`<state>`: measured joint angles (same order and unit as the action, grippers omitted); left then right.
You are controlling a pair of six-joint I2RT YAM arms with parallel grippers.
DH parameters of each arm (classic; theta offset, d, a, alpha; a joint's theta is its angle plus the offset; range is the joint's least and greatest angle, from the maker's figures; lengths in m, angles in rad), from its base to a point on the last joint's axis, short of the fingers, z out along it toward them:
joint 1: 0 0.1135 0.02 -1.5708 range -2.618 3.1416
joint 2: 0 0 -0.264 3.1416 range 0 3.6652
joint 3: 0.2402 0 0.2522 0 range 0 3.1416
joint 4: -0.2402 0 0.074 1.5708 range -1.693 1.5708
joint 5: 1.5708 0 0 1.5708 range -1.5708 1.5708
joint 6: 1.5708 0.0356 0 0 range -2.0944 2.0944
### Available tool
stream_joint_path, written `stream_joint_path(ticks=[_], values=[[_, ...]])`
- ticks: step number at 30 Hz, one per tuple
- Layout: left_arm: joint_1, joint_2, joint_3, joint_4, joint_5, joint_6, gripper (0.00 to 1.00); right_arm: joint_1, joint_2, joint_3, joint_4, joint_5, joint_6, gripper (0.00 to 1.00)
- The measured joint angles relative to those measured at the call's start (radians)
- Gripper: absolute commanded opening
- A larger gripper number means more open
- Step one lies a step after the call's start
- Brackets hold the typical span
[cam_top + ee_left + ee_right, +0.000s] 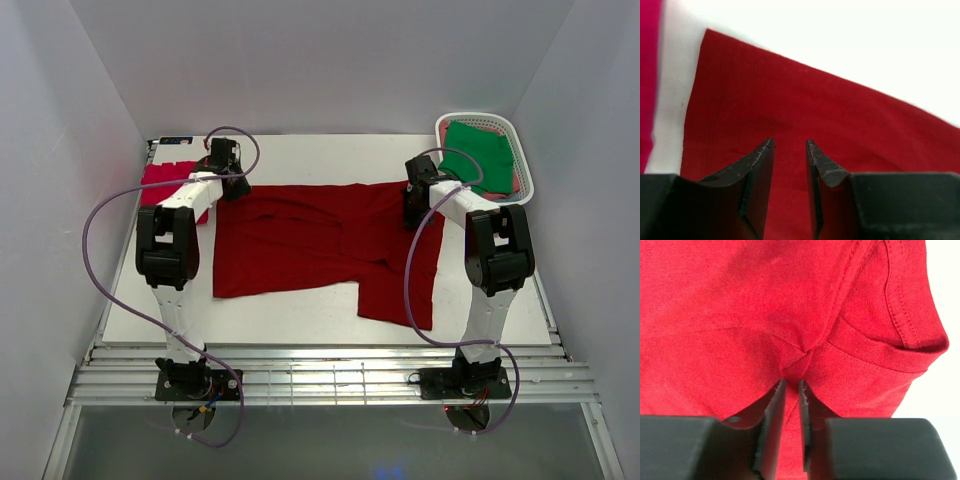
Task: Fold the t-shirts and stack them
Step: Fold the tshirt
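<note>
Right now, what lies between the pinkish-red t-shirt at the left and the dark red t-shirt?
A narrow strip of bare white table separates the pinkish-red t-shirt from the dark red t-shirt; the left wrist view shows it.

Left claw (790, 144) jaws apart; right claw (791, 384) pinched nearly closed.

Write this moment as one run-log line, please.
left fingers: open over dark red t-shirt corner | right fingers: pinching its cloth near sleeve | pink t-shirt: far left | green t-shirt: in basket
</note>
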<state>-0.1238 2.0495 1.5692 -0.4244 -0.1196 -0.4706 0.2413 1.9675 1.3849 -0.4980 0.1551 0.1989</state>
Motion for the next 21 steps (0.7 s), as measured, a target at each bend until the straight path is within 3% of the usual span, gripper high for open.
stream_joint_path(ticks=[5,21], values=[[-0.002,0.053,-0.016,0.003,-0.001,0.003,0.42,0.0,0.0,0.003,0.0,0.0,-0.008,0.08],[0.029,0.071,-0.037,0.014,-0.011,-0.004,0.41,-0.025,0.0,0.003,0.0,0.015,-0.047,0.08]])
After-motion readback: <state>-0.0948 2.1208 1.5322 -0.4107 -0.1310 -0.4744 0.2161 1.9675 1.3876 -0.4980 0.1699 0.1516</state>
